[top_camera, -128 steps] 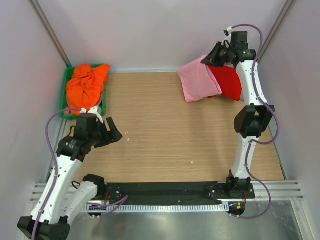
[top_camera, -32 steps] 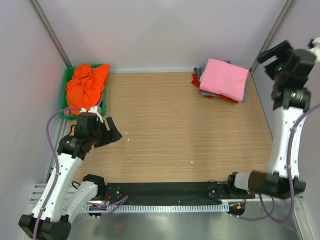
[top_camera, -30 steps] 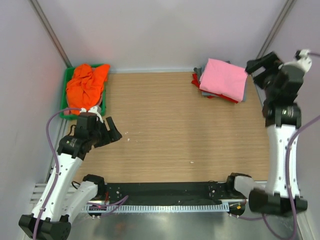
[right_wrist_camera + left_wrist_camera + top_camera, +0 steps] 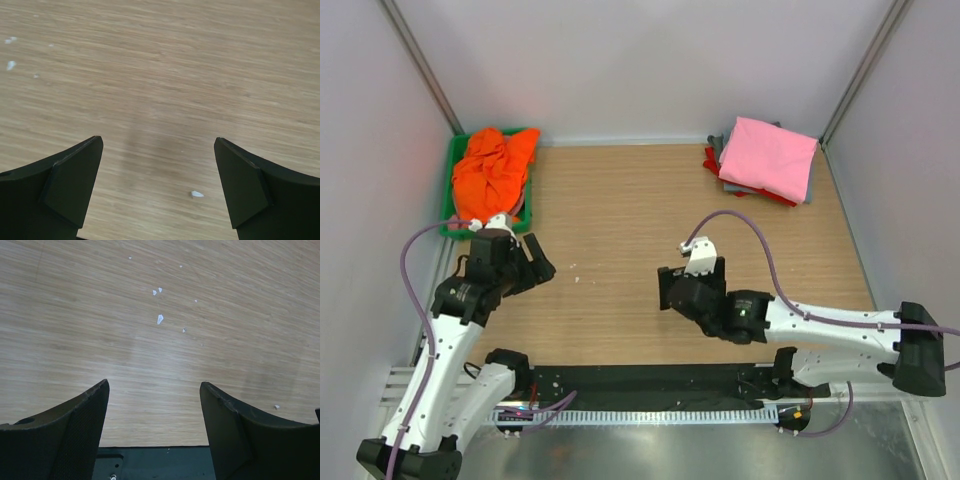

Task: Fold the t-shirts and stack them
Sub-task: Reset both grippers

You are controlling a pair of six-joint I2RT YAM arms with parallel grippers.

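Three stacked t-shirts, one orange t-shirt binned; left fingers, right fingers spread, empty.

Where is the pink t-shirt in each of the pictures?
Top external: the pink t-shirt lies folded on top of the stack, in the far right corner.
Left wrist: not in it.
Right wrist: not in it.
Shared landmark: the wooden table, dotted with small white flecks, shows in all three.
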